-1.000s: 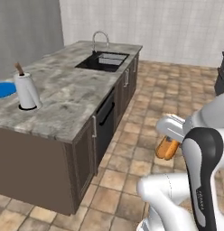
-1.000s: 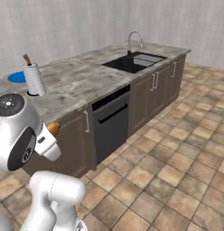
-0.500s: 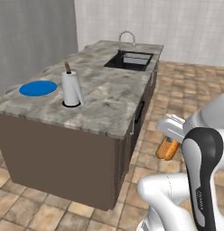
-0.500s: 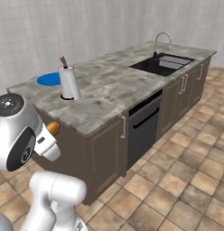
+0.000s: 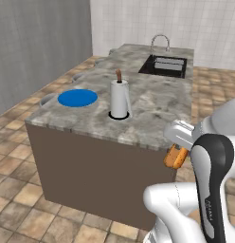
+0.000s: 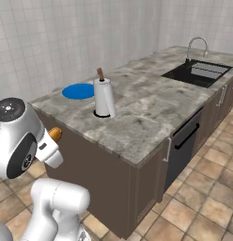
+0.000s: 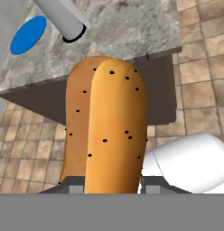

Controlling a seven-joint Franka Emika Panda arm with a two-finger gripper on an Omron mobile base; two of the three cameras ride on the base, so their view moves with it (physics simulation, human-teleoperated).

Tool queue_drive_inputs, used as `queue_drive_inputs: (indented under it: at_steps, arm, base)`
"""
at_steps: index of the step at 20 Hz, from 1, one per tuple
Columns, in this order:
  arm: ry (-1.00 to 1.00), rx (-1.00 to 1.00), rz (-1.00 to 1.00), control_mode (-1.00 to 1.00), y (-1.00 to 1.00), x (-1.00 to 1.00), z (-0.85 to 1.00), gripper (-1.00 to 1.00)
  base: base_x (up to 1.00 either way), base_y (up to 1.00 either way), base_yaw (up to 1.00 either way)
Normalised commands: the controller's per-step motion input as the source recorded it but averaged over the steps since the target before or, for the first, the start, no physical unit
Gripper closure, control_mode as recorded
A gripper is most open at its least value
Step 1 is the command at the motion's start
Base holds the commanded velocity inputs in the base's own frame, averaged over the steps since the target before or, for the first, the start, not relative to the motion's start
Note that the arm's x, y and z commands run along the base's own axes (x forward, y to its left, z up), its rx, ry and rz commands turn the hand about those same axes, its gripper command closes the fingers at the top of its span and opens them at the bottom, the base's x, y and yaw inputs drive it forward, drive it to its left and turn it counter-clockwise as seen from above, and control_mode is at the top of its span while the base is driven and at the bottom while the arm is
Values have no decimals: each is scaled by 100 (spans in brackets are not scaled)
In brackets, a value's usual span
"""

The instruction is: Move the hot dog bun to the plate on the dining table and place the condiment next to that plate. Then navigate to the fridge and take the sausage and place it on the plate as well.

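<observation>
My gripper point(image 5: 179, 144) is shut on the hot dog bun point(image 5: 175, 157), an orange-tan speckled bun held in the air in front of the dining table's point(image 5: 152, 102) near end. The hand view has the bun point(image 7: 107, 126) rising large between the fingertips. In the right base view the bun point(image 6: 55, 134) pokes out of the gripper point(image 6: 50, 142) at the left. The blue plate point(image 5: 77, 98) lies on the stone top near the near left corner, also seen as plate point(image 6: 78, 91) and plate point(image 7: 28, 34). The condiment, the fridge and the sausage are out of view.
A white paper towel roll point(image 5: 119, 98) stands on the top beside the plate. A sink with a faucet point(image 5: 164, 65) sits at the far end. Grey stools point(image 5: 46, 100) line the table's far left side. A dishwasher front point(image 6: 184, 141) faces the tiled floor.
The base has driven along the table, so the whole scene shifted: the plate and towel roll are now closer and more central. The bun stays held in my gripper.
</observation>
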Motion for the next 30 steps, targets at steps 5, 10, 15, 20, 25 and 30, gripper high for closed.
queue_drive_inputs:
  at_steps: [5,10,15,20,25,30]
  arm:
    - [0,0,0,100,0,0,0,100]
    - [0,0,0,100,0,0,0,100]
    - [0,0,0,100,0,0,0,100]
    - [0,0,0,100,0,0,0,100]
    - [0,0,0,100,0,0,0,100]
    - [0,0,0,100,0,0,0,100]
  base:
    - [52,100,-12]
    - [48,100,-24]
    - [49,100,-33]
    - [52,100,-46]
    - [43,83,-61]
    - [42,69,-69]
